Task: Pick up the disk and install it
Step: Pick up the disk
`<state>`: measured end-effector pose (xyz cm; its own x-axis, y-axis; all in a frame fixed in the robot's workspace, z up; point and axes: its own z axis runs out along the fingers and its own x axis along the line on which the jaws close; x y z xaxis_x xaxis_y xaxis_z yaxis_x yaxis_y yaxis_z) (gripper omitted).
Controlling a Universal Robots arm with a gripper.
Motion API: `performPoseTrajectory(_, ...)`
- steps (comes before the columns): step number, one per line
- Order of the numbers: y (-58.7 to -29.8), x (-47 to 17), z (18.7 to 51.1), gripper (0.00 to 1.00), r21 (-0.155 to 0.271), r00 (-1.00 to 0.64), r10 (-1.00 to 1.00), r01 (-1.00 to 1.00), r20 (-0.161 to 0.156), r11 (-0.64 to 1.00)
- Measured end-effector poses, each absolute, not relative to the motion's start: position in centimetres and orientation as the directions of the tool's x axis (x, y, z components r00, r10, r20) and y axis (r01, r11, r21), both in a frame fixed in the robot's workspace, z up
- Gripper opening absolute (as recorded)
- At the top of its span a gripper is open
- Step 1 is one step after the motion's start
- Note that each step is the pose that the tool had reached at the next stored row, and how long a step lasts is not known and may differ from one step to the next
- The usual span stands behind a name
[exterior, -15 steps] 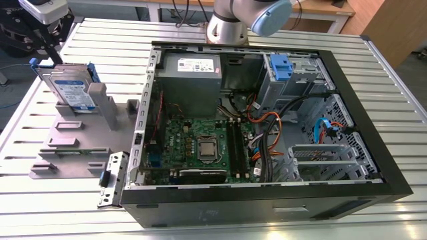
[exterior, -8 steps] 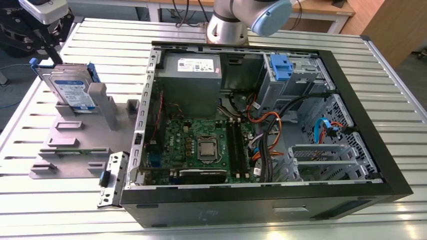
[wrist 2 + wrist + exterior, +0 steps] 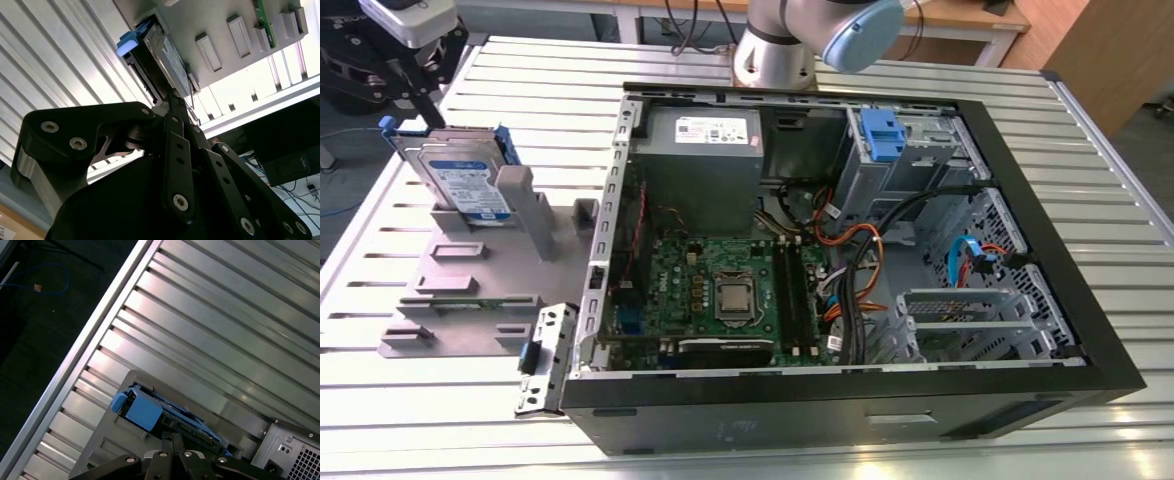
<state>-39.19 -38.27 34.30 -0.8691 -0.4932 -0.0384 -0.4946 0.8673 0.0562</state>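
We see the stand [image 3: 480, 275] on the surface [image 3: 400, 430] at the exterior view's left, with the disk [image 3: 460, 180] upright at its far end. Just beside it, to the right, lies the open case [image 3: 854, 400]. Inside, the power supply [image 3: 700, 150] sits behind the motherboard [image 3: 727, 290], with cables [image 3: 854, 260] to their right.

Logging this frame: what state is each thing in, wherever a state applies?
disk: standing on edge in the grey stand, not yet installed.
gripper: at the disk's upper edge.
grey stand: holding the disk upright.
computer case: lying on its side, side panel off, inside exposed.
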Motion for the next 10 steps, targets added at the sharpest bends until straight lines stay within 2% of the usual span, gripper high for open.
performPoseTrajectory(10,-38.27,-39.18,34.30,0.11,0.056,-0.863,-0.504,-0.505,-0.038,0.861)
